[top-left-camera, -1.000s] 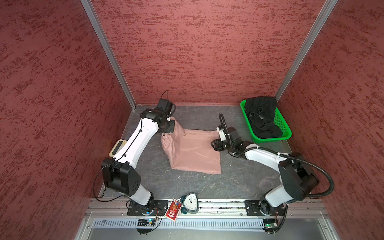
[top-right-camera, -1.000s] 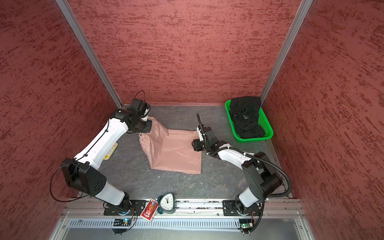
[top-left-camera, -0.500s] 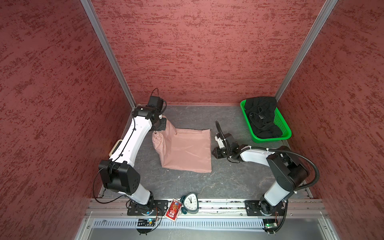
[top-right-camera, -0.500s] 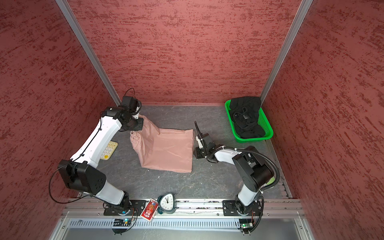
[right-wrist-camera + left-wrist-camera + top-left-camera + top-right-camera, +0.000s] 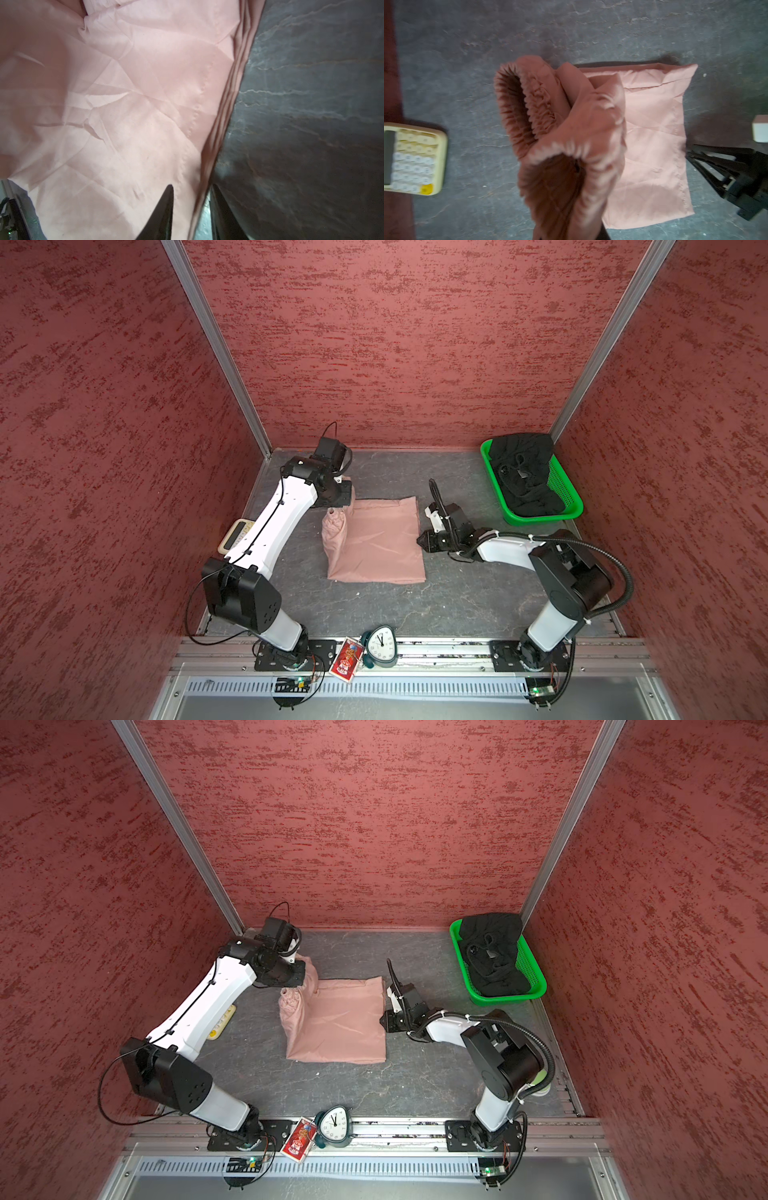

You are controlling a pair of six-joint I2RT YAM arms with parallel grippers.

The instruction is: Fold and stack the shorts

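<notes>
Pink shorts (image 5: 376, 547) have been dragged leftward, waistband (image 5: 529, 108) clamped in left gripper (image 5: 338, 508); fingers of right gripper (image 5: 420, 540), still apart, are being narrowed around the hem (image 5: 220, 116): fold judged imminent.

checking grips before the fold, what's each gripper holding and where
Left gripper pinches the pink shorts at the waistband end. Right gripper straddles their hem edge, jaws apart.

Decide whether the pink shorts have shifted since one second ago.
Yes. The pink shorts have slid away from the green basket, toward the calculator.
</notes>
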